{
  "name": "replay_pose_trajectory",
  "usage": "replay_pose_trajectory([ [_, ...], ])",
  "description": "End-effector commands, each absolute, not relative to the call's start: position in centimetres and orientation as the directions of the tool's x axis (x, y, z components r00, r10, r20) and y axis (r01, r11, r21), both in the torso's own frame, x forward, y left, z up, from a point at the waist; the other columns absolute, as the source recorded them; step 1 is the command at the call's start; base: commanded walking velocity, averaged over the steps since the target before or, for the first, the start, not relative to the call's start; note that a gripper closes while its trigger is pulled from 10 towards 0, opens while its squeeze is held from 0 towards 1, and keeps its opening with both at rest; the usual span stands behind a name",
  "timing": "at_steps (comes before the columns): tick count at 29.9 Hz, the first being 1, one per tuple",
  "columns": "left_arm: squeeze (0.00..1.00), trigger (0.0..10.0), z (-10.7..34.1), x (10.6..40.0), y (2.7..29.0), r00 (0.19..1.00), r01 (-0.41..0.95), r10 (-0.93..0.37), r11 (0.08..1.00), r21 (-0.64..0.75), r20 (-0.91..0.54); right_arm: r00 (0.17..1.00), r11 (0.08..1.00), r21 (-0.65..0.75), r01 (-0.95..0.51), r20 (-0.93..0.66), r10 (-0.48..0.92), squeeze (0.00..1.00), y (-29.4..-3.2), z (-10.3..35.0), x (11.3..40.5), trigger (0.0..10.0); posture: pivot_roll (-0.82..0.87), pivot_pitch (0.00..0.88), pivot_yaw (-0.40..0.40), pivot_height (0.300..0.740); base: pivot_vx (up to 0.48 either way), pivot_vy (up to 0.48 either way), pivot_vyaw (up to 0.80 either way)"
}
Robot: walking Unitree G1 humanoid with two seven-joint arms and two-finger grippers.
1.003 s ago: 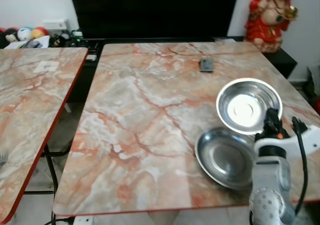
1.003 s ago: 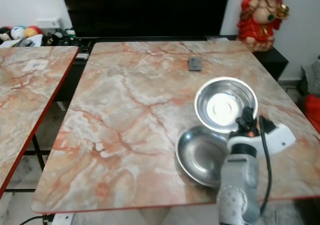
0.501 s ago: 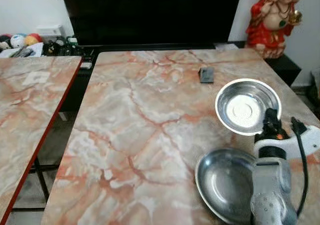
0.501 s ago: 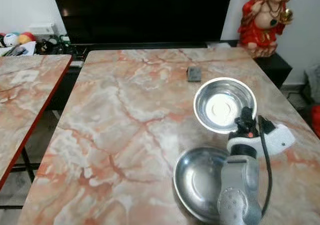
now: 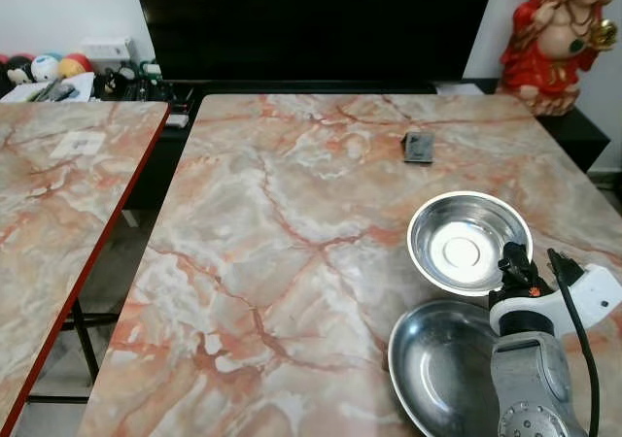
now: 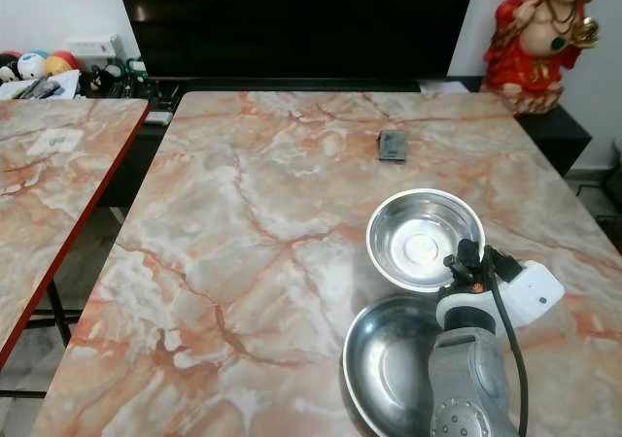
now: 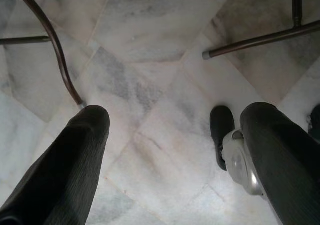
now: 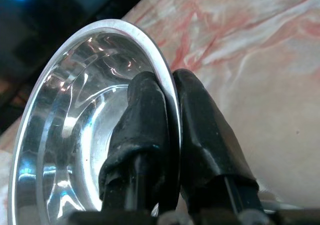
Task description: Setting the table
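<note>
A round steel bowl (image 5: 468, 241) hangs just above the marble table (image 5: 292, 223) at its right side, tilted toward me. My right gripper (image 5: 513, 264) is shut on the bowl's near rim; in the right wrist view one finger (image 8: 141, 130) lies inside the bowl (image 8: 75, 115) and the other outside. A wider steel plate (image 5: 437, 359) lies flat on the table just in front of the bowl, partly behind my right arm. My left gripper (image 7: 172, 135) hangs low over the floor with its fingers spread apart, holding nothing.
A small dark flat object (image 5: 419, 147) lies on the table's far right part. A second marble table (image 5: 58, 214) stands to the left across a narrow gap. A red figurine (image 5: 564, 29) and a dark screen (image 5: 311, 19) stand behind. Metal chair legs (image 7: 50, 45) cross the tiled floor.
The whole picture has shifted, so the camera has moved. Relative to the plate, the bowl held by my right gripper has come lower and nearer, close above the tabletop.
</note>
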State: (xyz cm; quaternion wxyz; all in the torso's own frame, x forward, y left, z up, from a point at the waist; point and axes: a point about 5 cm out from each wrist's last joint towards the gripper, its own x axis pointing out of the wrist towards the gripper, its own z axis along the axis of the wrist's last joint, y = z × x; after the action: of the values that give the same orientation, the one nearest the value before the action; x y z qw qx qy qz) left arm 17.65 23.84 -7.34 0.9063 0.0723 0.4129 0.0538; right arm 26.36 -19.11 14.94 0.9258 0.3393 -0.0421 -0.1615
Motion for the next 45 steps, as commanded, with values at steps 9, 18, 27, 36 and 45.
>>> replay_pose_trajectory([
  [9, 0.00, 10.0, -7.5, 17.2, 24.0, 0.642, -0.023, 0.152, 0.984, 0.179, -0.751, 0.951, 0.695, 0.681, 0.229, -0.004, -0.310, 0.00, -18.4, 16.6, 24.8, 10.0, -0.03, 0.097, -0.013, 0.740, 0.000, 0.000, 0.00],
  [18, 0.00, 10.0, -7.5, 17.3, 23.9, 0.645, -0.024, 0.148, 0.984, 0.174, -0.750, 0.951, 0.689, 0.686, 0.232, -0.012, -0.308, 0.00, -18.3, 16.6, 25.2, 10.0, -0.02, 0.097, -0.015, 0.740, 0.000, 0.000, 0.00],
  [27, 0.00, 10.0, -7.5, 17.3, 24.0, 0.645, -0.023, 0.151, 0.984, 0.178, -0.749, 0.951, 0.687, 0.689, 0.233, -0.013, -0.310, 0.00, -18.4, 16.5, 25.4, 10.0, -0.02, 0.101, -0.011, 0.740, 0.000, 0.000, 0.00],
  [36, 0.00, 10.0, -7.5, 17.3, 24.0, 0.645, -0.026, 0.154, 0.983, 0.179, -0.749, 0.949, 0.683, 0.691, 0.239, -0.017, -0.314, 0.00, -18.4, 16.5, 25.5, 10.0, -0.01, 0.103, -0.013, 0.740, 0.000, 0.000, 0.00],
  [45, 0.00, 10.0, -7.5, 17.4, 23.9, 0.646, -0.019, 0.147, 0.984, 0.177, -0.749, 0.949, 0.689, 0.681, 0.251, -0.031, -0.315, 0.00, -18.8, 16.3, 24.7, 10.0, -0.03, 0.103, -0.013, 0.740, -0.062, 0.000, 0.00],
])
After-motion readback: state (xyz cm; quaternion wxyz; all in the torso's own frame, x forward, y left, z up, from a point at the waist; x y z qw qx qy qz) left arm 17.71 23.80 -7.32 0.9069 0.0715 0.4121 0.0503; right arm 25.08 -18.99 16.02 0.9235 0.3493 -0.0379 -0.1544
